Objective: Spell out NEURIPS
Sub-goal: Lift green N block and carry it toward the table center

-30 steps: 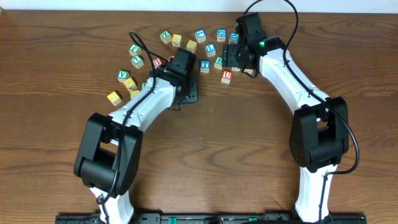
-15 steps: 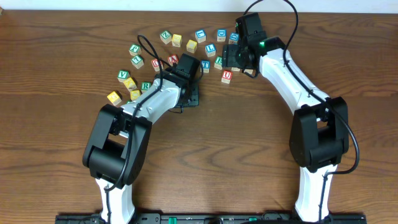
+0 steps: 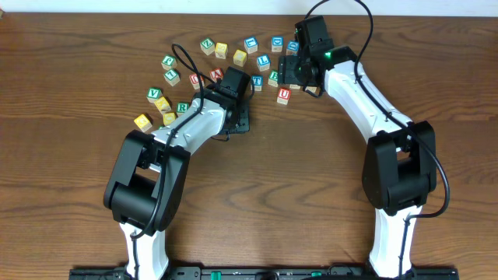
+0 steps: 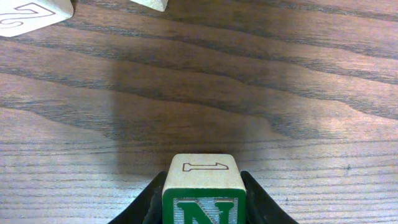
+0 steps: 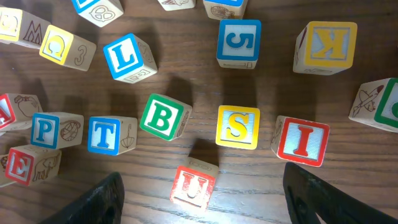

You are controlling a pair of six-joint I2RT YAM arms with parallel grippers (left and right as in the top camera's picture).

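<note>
My left gripper is shut on a wooden block with a green N, held low over bare wood. In the overhead view the left gripper covers that block. My right gripper is open and wide, hovering over the red U block, which also shows in the overhead view. Near it lie the yellow S, red I, blue P and red E. A green R block lies left of the left arm.
Other letter blocks crowd the back of the table: blue L, green B, blue T, blue 5, yellow K. More blocks sit at the far left.
The left arm swung slightly right a second ago, uncovering the green R block, and has been still since. The right arm has not moved.
</note>
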